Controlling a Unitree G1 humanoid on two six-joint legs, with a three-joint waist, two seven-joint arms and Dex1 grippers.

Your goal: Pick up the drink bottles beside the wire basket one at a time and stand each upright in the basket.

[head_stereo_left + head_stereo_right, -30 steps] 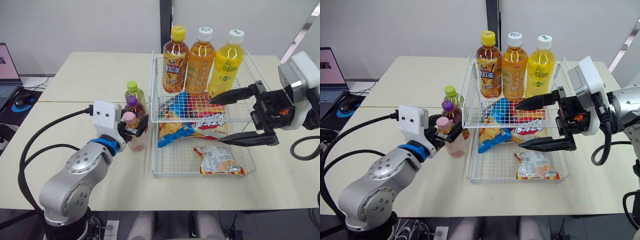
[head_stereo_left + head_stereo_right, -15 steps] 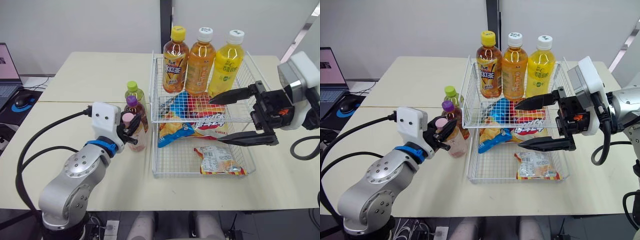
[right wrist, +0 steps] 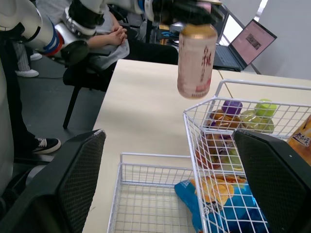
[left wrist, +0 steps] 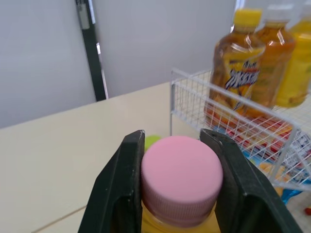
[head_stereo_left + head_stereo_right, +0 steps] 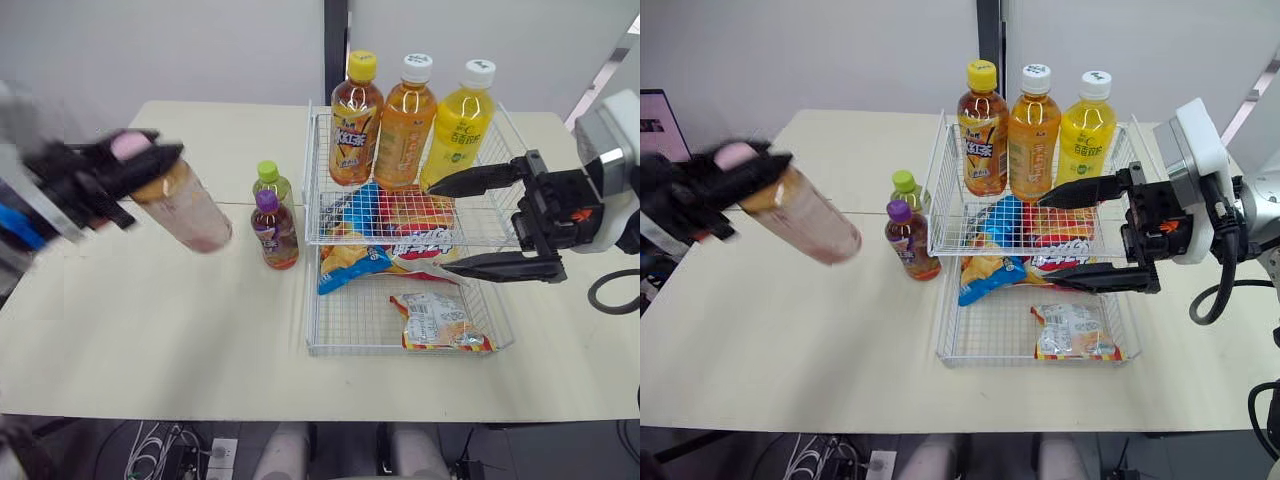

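Half a second ago the pink-capped bottle (image 5: 185, 205) stood on the table (image 5: 150, 330) as the nearest of three beside the wire basket (image 5: 312, 300). Now it is in the air over the left part of the table, well apart from the basket. The left hand (image 4: 174, 145) holds it, a black finger pressed to each side of the pink cap. The bottle is clear, with a pale pinkish drink and a light label. Its long axis leans, cap up and to the left, base down and to the right toward the basket.

The purple-capped bottle (image 5: 273, 230) and, just behind it, the green-capped bottle (image 5: 270, 182) stand upright where they were, just left of the basket. The right hand (image 5: 440, 228) hovers as before over the basket's right side, fingers spread wide and holding nothing. Snack packets (image 5: 436, 320) lie in the basket. At its far end three large bottles (image 5: 408, 125) stand upright in a row.
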